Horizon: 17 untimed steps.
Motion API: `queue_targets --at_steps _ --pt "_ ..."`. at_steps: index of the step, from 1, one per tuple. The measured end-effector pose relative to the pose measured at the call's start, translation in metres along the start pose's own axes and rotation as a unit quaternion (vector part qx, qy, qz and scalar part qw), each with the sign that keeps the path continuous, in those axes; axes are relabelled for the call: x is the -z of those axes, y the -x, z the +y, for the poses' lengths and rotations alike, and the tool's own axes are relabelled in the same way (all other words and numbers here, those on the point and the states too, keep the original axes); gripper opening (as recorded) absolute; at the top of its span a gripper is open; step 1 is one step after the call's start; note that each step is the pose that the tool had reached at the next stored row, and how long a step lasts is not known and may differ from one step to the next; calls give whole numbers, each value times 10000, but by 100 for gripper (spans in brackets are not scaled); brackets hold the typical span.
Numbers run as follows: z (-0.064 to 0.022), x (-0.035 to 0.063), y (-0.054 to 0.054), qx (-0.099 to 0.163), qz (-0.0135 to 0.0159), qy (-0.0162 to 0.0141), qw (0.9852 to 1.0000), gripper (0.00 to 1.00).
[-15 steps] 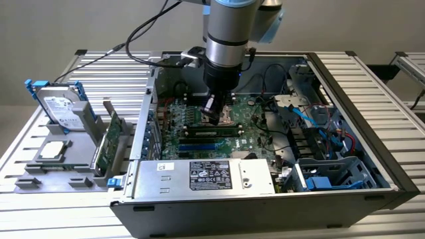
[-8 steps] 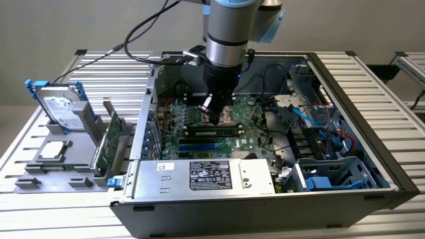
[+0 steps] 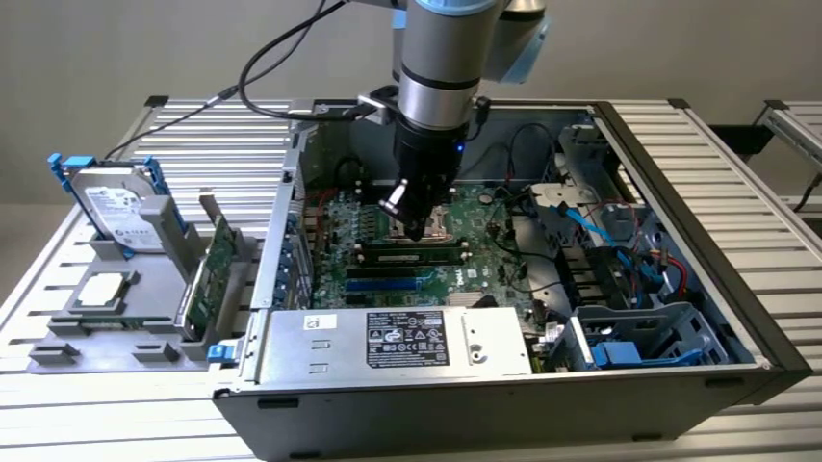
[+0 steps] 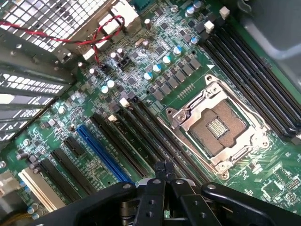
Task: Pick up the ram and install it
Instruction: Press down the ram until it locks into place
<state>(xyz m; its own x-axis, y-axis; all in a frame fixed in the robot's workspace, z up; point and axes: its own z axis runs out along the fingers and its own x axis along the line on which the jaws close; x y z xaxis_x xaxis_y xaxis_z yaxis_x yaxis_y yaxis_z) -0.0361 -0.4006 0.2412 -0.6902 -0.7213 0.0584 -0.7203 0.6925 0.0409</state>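
Inside the open computer case (image 3: 719, 318), the closed gripper (image 4: 164, 170) hovers over the motherboard (image 4: 141, 89).

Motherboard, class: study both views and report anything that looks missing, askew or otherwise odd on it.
The CPU socket is empty: its metal frame surrounds bare contacts, with no processor or cooler fitted. A ram stick sits level in a slot beside it. The hand is shut, holding nothing, above the black slots. Nothing looks askew or damaged.
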Motion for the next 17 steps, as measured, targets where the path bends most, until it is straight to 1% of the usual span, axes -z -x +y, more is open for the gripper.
queue_targets --at_steps 2,5,9,13,17 --pt "0 0 0 -154 -6 9 9999 11" --pt "0 0 0 -391 -17 22 9992 11" --pt "0 0 0 -700 -30 40 9975 11" --pt "0 0 0 -1007 -43 58 9949 11" --pt "0 0 0 -1319 -55 75 9912 11"
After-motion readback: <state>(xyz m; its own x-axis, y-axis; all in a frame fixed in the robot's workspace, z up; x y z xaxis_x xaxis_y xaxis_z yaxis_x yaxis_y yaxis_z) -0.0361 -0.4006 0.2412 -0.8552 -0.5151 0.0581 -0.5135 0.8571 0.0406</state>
